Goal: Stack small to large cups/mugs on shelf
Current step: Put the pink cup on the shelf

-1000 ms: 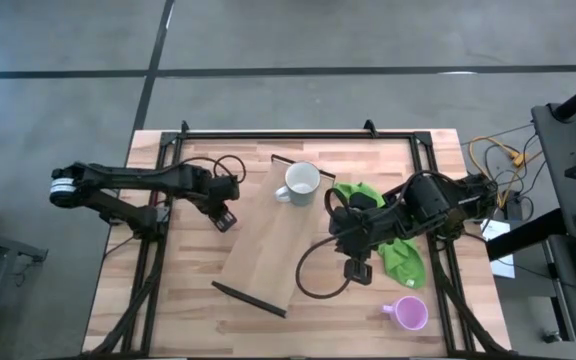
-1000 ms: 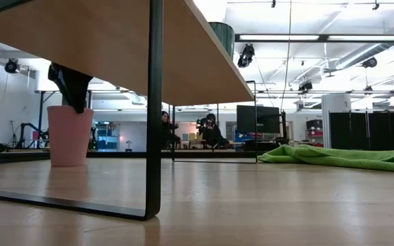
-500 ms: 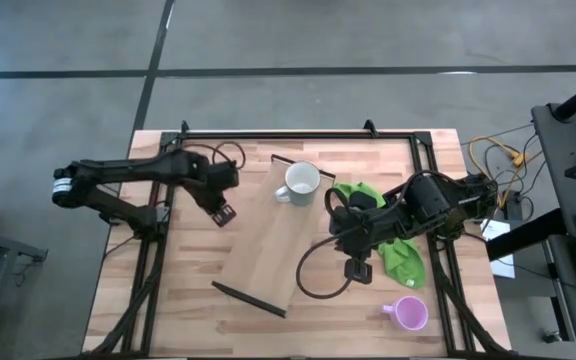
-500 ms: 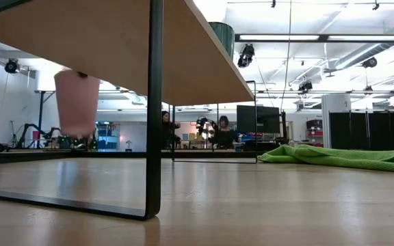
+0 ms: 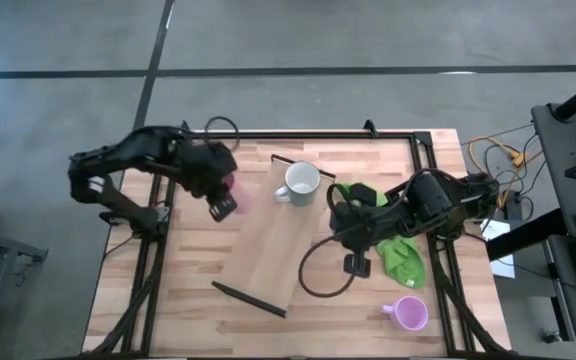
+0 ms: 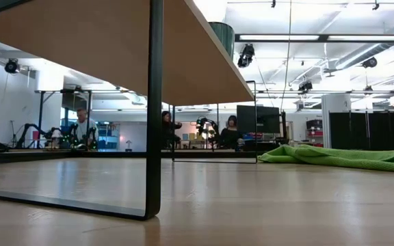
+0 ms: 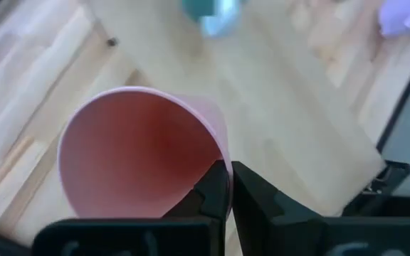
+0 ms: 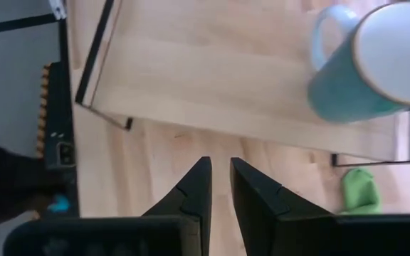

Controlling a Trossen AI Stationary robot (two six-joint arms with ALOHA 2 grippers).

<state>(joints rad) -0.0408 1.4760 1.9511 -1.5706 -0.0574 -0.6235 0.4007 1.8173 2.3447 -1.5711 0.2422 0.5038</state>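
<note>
My left gripper [image 5: 226,203] is above the table's far left part, beside the shelf [image 5: 268,240], shut on the salmon-pink cup [image 5: 234,187]. The cup is tilted, and its mouth faces the wrist camera [image 7: 141,153]. The pale grey-white mug [image 5: 301,181] stands upright on the shelf's far end. The lilac-pink mug [image 5: 408,313] stands on the table near the right near corner. The shelf is a light-wood plank lying aslant, and its thin black leg [image 6: 154,109] stands on the table. My right gripper [image 5: 356,265] hovers right of the shelf with its fingers [image 8: 203,178] a narrow gap apart, holding nothing. My left gripper pinches the salmon-pink cup's wall at the rim [image 7: 221,151], one finger inside the cup and one outside. The cup is lifted clear of the table and tilted.
A green cloth [image 5: 400,252] lies crumpled on the table's right side, between the right arm and the lilac mug, and shows low in the low view [image 6: 340,157]. A black cable loop [image 5: 318,275] hangs from the right arm over the shelf's edge. Black frame rails border the table.
My left gripper has raised the salmon-pink cup off the table, where it stood upright a second ago. The cup rose past the shelf's height and left the low view. The left arm folded upward and the cup tipped over. The right arm kept still.
</note>
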